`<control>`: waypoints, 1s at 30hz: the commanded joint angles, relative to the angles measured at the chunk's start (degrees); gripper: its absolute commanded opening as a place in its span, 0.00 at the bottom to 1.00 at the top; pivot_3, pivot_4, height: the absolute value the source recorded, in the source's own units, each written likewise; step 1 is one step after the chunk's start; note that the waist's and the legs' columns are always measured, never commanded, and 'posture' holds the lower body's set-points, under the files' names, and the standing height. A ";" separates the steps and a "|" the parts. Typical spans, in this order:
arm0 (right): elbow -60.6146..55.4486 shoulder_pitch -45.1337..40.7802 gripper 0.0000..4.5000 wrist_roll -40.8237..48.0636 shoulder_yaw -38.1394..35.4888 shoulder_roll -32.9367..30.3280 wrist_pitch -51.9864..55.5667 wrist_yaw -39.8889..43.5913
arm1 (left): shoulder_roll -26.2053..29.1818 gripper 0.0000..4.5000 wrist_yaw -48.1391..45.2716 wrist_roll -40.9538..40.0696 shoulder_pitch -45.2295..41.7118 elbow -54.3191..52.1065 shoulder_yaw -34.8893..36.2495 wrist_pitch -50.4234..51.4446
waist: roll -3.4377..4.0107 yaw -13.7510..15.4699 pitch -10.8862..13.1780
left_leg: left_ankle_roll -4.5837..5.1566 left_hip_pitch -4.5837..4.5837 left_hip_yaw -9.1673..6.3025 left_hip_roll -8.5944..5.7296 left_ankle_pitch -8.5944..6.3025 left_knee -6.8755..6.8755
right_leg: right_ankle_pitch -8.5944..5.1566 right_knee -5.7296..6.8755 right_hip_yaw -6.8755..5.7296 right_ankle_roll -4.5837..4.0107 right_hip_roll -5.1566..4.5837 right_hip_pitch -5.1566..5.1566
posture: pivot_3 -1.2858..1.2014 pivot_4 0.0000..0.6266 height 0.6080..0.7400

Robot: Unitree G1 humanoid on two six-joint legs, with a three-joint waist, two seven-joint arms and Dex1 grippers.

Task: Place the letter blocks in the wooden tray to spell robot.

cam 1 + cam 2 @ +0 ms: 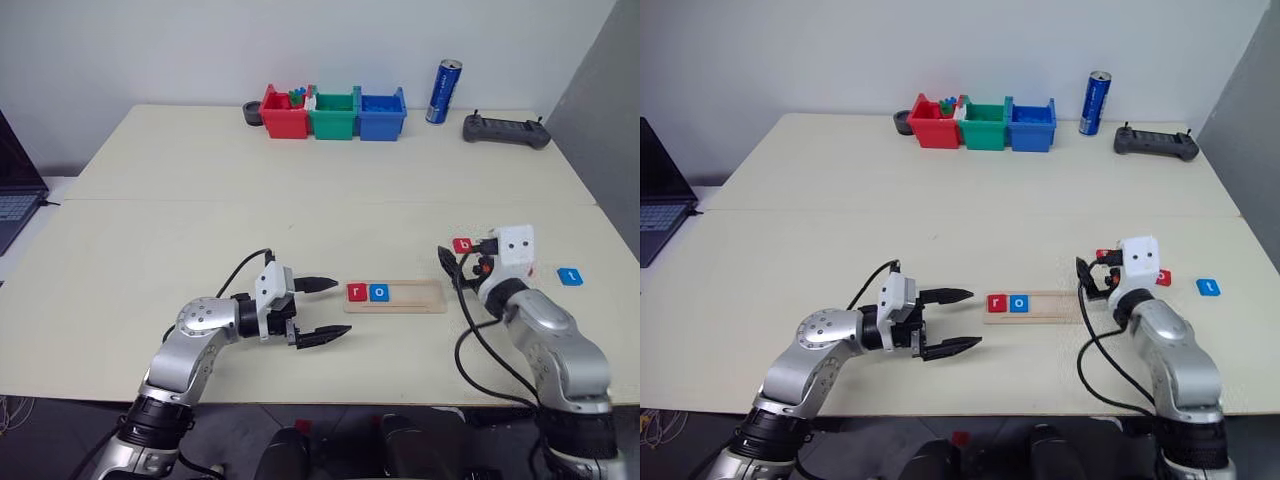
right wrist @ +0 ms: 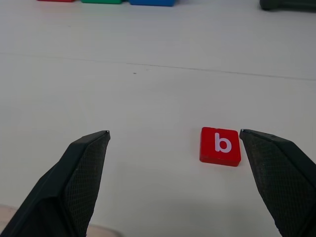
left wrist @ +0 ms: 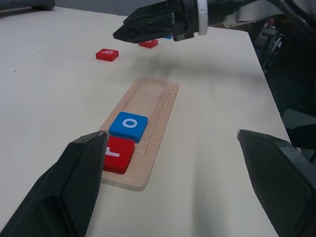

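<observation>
The right gripper (image 2: 174, 185), jaws spread wide, points at the red b block (image 2: 220, 146), which lies off-centre beside one finger.

The wooden tray (image 3: 148, 129) just ahead of the left gripper (image 1: 322, 311) is pale, matt, faintly grained wood; the red r block (image 3: 117, 154) and blue o block (image 3: 129, 126) in it look like smooth plastic; the right gripper's fingers (image 2: 79, 182) are black with a fine rough-textured pad; the table (image 2: 148, 89) is matt cream.

Bare table (image 2: 148, 98) surrounds the red b block (image 2: 220, 146); approach unobstructed.
</observation>
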 commanded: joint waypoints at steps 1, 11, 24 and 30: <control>5.16 -4.04 1.00 -0.69 -1.99 1.75 0.58 -2.69 | 0.28 0.99 -0.10 -0.55 -0.70 -1.12 0.24 -0.71 | 0.00 -0.03 0.00 | 0.00 -0.01 0.01 0.00 0.00 0.00 | 0.00 -0.01 0.00 0.00 0.00 0.00 | 0.52 0.24 1.00; 13.23 -9.15 1.00 -2.77 -4.04 2.01 -0.62 -5.23 | 0.98 0.99 0.26 -0.88 0.41 -2.43 0.44 -0.26 | 0.01 -0.09 0.00 | 0.01 -0.03 0.01 0.00 0.00 -0.05 | 0.00 -0.01 0.00 0.00 -0.01 -0.04 | 0.52 0.24 1.00; 22.25 -10.47 1.00 -4.38 -2.92 2.79 -5.28 -3.39 | 1.14 0.99 0.62 -0.87 0.54 -2.79 0.38 0.35 | 0.03 -0.19 -0.01 | 0.01 -0.01 0.03 0.00 0.00 -0.03 | 0.00 -0.01 0.01 0.00 -0.01 -0.04 | 0.52 0.24 1.00; 24.51 -10.44 0.87 -4.79 -3.26 2.46 -7.09 -3.22 | 1.23 1.00 0.70 -0.65 0.22 -2.48 0.41 0.16 | 0.03 -0.20 -0.01 | 0.01 -0.01 0.02 0.00 0.00 -0.03 | 0.00 0.00 0.01 0.00 -0.01 -0.03 | 0.52 0.24 1.00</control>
